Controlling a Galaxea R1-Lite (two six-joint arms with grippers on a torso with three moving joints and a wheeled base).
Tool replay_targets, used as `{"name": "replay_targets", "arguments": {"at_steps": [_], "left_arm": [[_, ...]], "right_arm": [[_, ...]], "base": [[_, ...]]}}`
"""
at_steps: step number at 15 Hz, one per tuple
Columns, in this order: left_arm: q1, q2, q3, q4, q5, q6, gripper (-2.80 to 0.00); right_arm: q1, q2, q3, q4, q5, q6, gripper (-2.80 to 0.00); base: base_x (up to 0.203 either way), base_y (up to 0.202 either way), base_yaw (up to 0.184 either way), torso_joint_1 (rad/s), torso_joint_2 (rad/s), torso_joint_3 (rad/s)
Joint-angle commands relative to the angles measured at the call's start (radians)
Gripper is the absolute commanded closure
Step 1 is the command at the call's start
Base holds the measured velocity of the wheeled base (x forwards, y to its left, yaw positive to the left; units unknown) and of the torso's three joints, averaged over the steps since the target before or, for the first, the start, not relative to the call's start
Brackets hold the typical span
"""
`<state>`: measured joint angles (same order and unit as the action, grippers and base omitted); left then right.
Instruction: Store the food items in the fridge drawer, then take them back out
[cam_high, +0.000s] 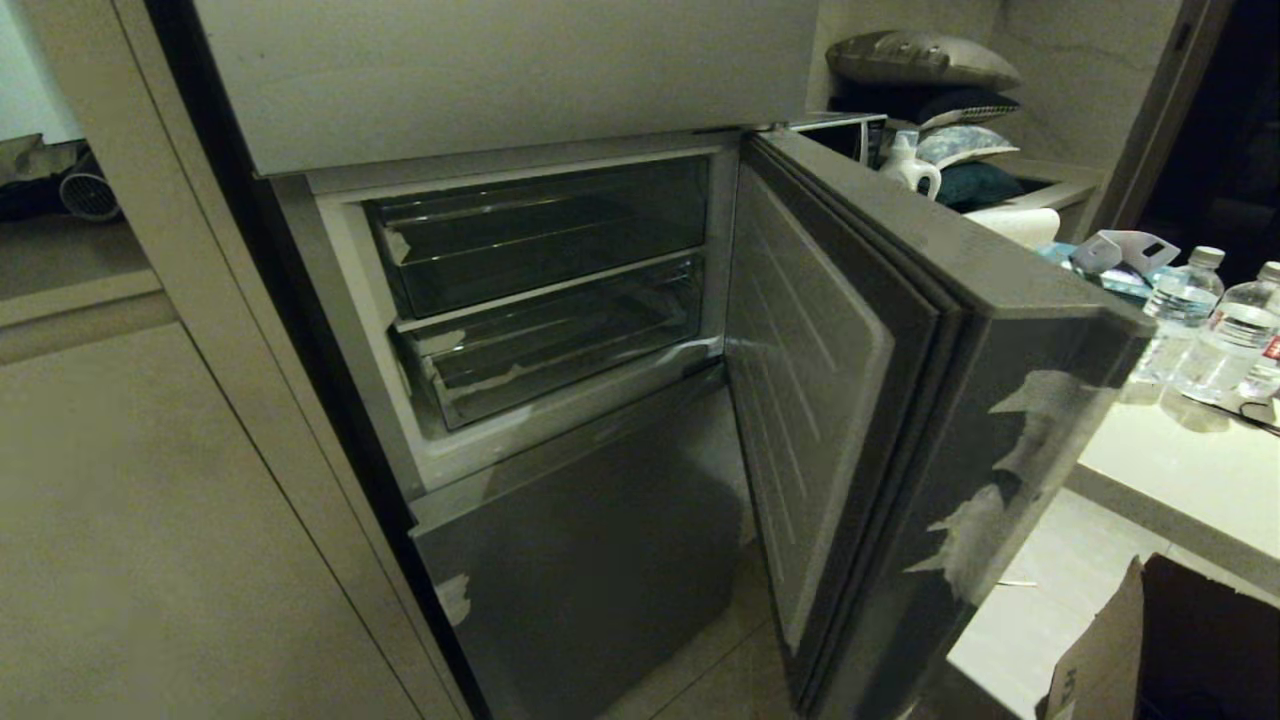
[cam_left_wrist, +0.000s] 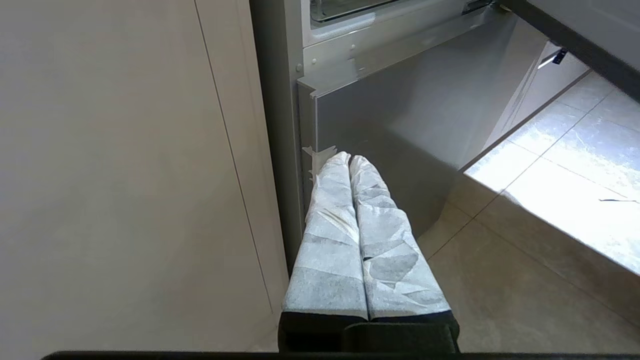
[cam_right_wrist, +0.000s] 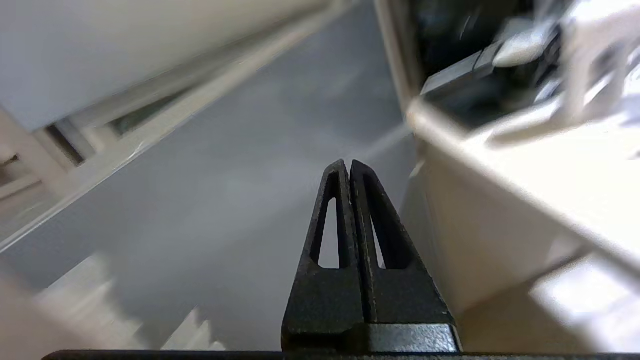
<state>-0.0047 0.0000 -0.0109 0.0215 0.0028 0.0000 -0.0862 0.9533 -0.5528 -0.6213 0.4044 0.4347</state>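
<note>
The fridge drawer (cam_high: 560, 350), clear plastic with white tape scraps at its front corners, sits pushed in under a shorter clear compartment (cam_high: 540, 230). No food items show in any view. Neither gripper appears in the head view. My left gripper (cam_left_wrist: 349, 157), its fingers wrapped in white tape, is shut and empty, low beside the grey lower door panel (cam_left_wrist: 410, 115). In the right wrist view my right gripper (cam_right_wrist: 348, 162), with black fingers, is shut on nothing and points along the grey outer face of the open door (cam_right_wrist: 225, 190), next to a white counter edge (cam_right_wrist: 500, 200).
The fridge door (cam_high: 900, 400) stands wide open to the right. Behind it a white counter (cam_high: 1180, 470) carries water bottles (cam_high: 1185, 300). A cardboard box (cam_high: 1180, 650) sits on the floor at lower right. A beige cabinet panel (cam_high: 150, 500) flanks the fridge on the left.
</note>
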Motion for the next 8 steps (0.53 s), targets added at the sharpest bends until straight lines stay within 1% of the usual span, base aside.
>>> {"name": "replay_targets", "arguments": {"at_steps": [1,6,8], "left_arm": [[0.000,0.002,0.000,0.000,0.000,0.000,0.00],[0.000,0.002,0.000,0.000,0.000,0.000,0.00],[0.000,0.002,0.000,0.000,0.000,0.000,0.00]], "right_arm": [[0.111,0.158,-0.127,0.125,-0.019,0.001,0.00],[0.216,0.450,-0.290,0.163,-0.024,-0.001,0.00],[0.278,0.571,-0.347,0.165,-0.035,-0.032,0.00]], "base": [[0.000,0.000,0.000,0.000,0.00,0.000],[0.000,0.000,0.000,0.000,0.00,0.000],[0.000,0.000,0.000,0.000,0.00,0.000]]}}
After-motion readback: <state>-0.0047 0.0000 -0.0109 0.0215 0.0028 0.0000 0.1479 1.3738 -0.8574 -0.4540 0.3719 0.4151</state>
